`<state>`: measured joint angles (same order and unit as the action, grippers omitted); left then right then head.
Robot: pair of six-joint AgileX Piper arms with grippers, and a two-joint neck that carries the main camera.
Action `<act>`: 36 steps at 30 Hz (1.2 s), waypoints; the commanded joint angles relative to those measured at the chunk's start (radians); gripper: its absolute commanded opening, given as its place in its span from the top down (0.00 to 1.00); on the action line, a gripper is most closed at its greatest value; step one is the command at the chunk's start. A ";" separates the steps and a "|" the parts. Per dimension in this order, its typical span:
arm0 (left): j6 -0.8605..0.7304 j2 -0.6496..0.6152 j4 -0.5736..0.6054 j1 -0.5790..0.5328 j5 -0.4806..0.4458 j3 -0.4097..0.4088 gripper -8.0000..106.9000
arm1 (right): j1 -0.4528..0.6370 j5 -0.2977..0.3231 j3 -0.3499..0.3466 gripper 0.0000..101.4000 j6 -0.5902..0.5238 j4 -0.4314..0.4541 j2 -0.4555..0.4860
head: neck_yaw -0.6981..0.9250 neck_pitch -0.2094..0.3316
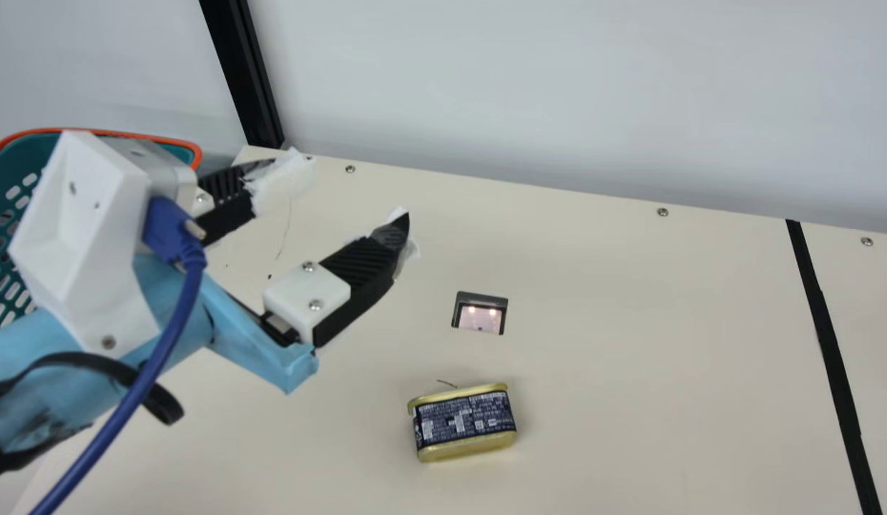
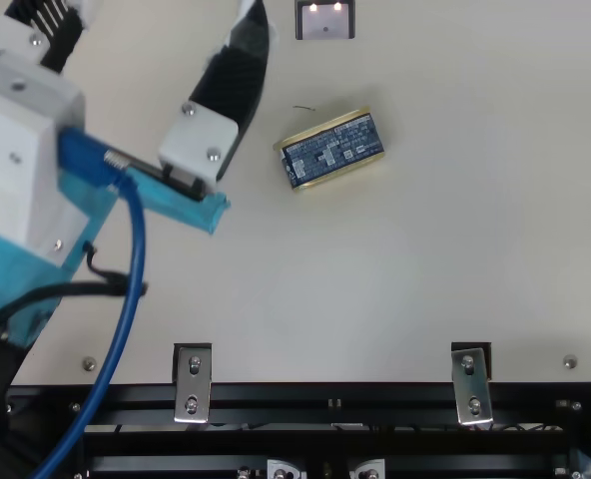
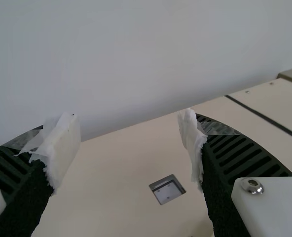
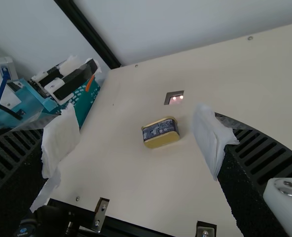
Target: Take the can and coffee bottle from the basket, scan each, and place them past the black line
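Note:
My left gripper (image 1: 350,187) stands open with nothing between its fingers, over the table just right of the teal basket (image 1: 189,151); in the left wrist view the same gripper (image 3: 131,140) has its fingers wide apart. The can (image 1: 463,422), dark blue with gold rims, lies on its side on the table, in front of the scanner window (image 1: 481,315). In the right wrist view my right gripper (image 4: 136,143) is open, and the can (image 4: 160,132) shows beyond its fingers. The black line (image 1: 830,350) crosses the table at the right.
A black upright post (image 1: 243,71) stands at the table's back left corner, in front of a pale wall. Metal brackets (image 2: 193,384) are fixed along the table's front edge. A blue cable (image 1: 154,372) hangs from my left arm.

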<state>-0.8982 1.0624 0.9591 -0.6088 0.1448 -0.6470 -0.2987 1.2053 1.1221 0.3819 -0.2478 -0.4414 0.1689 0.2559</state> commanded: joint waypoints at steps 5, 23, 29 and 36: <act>-0.011 0.031 -0.132 0.123 -0.029 -0.003 0.15 | -0.171 -0.084 -0.007 0.00 0.011 0.089 -0.138 | -0.001 0.005; 0.113 -0.063 -0.338 0.528 -0.301 -0.006 0.15 | -0.324 -0.154 -0.007 0.00 -0.149 0.059 -0.409 | -0.001 0.005; 0.152 -0.063 -0.380 0.519 -0.296 -0.006 0.15 | -0.311 -0.152 -0.004 0.00 -0.165 0.052 -0.418 | -0.001 0.005; 0.228 -0.071 -0.488 0.482 -0.252 0.021 0.15 | -0.270 -0.106 0.051 0.00 -0.290 0.064 -0.537 | -0.001 0.005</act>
<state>-0.6933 0.9954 0.5014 -0.1197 -0.1153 -0.6329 -0.5791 1.0859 1.1600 0.1386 -0.1820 -0.9413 0.1689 0.2559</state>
